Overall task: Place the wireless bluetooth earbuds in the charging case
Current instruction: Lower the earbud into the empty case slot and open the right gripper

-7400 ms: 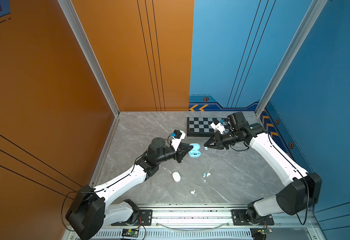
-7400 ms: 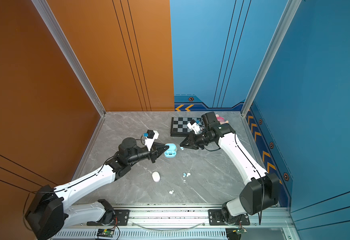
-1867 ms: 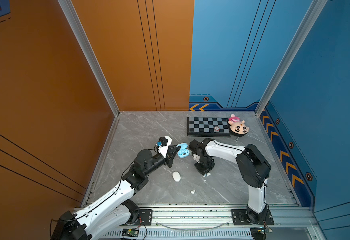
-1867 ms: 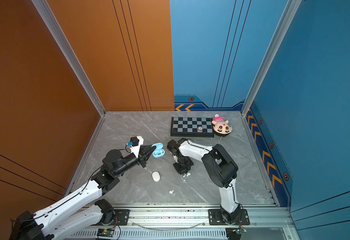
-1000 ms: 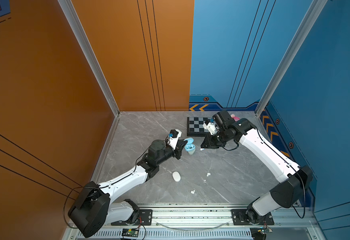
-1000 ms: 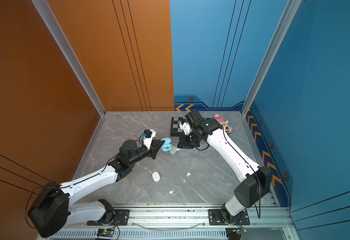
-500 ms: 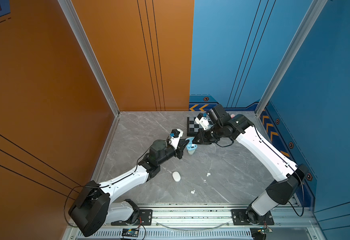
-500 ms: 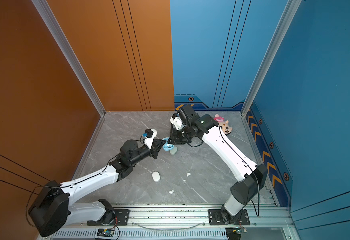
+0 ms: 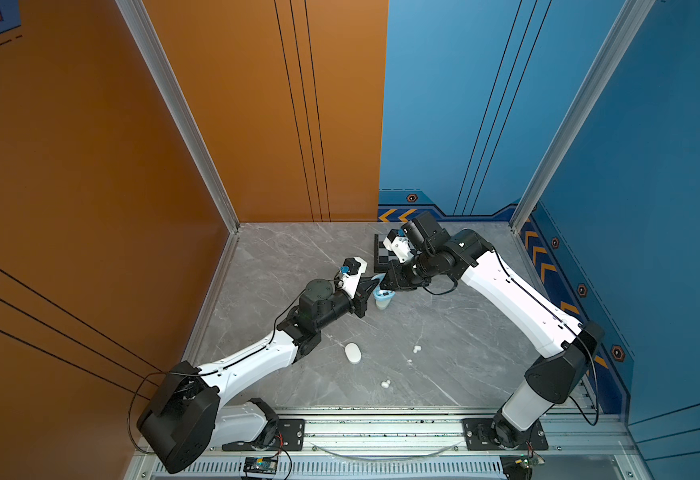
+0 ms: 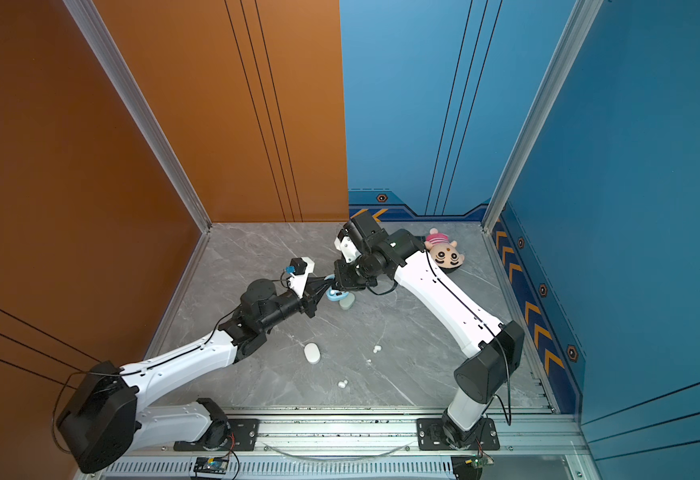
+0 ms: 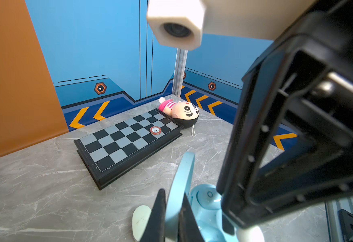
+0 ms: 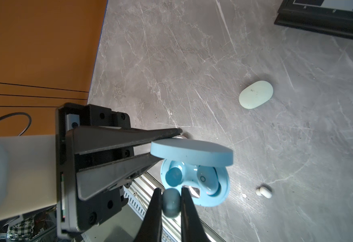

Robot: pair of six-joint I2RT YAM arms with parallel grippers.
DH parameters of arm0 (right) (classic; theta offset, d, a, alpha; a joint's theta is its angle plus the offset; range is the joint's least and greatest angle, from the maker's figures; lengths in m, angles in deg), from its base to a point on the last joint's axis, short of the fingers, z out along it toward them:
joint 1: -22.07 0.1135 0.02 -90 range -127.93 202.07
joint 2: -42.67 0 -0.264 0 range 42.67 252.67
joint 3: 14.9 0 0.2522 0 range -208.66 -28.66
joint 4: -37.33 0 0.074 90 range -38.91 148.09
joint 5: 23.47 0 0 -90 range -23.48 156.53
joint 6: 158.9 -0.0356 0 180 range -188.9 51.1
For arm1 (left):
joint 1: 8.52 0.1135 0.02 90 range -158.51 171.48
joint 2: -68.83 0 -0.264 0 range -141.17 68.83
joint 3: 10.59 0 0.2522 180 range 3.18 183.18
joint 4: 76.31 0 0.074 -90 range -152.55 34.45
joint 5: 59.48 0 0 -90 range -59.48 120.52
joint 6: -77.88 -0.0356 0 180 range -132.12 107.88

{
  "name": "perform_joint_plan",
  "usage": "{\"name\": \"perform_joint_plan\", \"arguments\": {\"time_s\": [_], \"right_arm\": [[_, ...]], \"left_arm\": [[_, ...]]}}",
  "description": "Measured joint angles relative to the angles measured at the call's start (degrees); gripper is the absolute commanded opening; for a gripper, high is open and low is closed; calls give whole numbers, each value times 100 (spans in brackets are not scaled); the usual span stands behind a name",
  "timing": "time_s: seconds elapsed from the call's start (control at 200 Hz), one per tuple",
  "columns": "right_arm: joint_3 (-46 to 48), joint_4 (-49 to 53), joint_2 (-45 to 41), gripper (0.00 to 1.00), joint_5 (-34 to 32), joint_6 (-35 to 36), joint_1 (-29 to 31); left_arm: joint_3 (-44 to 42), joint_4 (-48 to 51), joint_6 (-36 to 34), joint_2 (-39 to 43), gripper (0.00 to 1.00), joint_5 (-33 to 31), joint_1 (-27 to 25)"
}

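My left gripper [image 11: 173,193] is shut on the raised lid [image 11: 184,171] of the light blue charging case [image 12: 217,188] and holds it above the floor. One light blue earbud [image 12: 208,180] sits in a well; the well beside it is empty. My right gripper [image 12: 170,191] is shut on a second light blue earbud [image 12: 171,202], right at the case's rim by the empty well. In both top views the two grippers meet at the case [image 9: 382,295] [image 10: 335,294]. White earbuds [image 9: 416,349] [image 9: 386,384] lie loose on the floor.
A closed mint case [image 12: 256,94] lies on the marble floor under the grippers, and a closed white case [image 9: 353,353] nearer the front. A chessboard [image 11: 127,142] with a red chip [image 11: 155,130] and a plush doll [image 10: 443,253] lie at the back.
My right gripper has risen from the loose buds on the floor and swung over to the blue case with a bud in its jaws. The left arm lifted the case and now holds it nearly still.
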Motion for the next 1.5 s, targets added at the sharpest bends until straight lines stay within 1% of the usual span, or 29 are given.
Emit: {"name": "perform_joint_plan", "arguments": {"time_s": [0.185, 0.516, 0.571, 0.716, 0.831, 1.171, 1.502], "right_arm": [[0, 0, 2, 12, -136, 11, 11], [0, -2, 201, 15, -173, 11, 98], [0, -2, 203, 17, -179, 11, 103], [0, -2, 205, 29, -199, 24, 103], [-11, -7, 205, 32, -199, 33, 125], [-59, -2, 205, 35, -199, 31, 144], [-107, -13, 203, 35, -245, 37, 105]], "left_arm": [[0, 0, 0, 9, 0, 0, 0], [2, 28, -4, 11, 0, -15, 0], [2, 35, -4, 11, 0, -17, 0], [2, 26, -7, 11, 0, -20, 0], [2, 33, -11, 11, 0, -52, 0], [2, 26, -22, 11, 0, -61, 0], [2, 22, -22, 17, 0, -61, 0]]}}
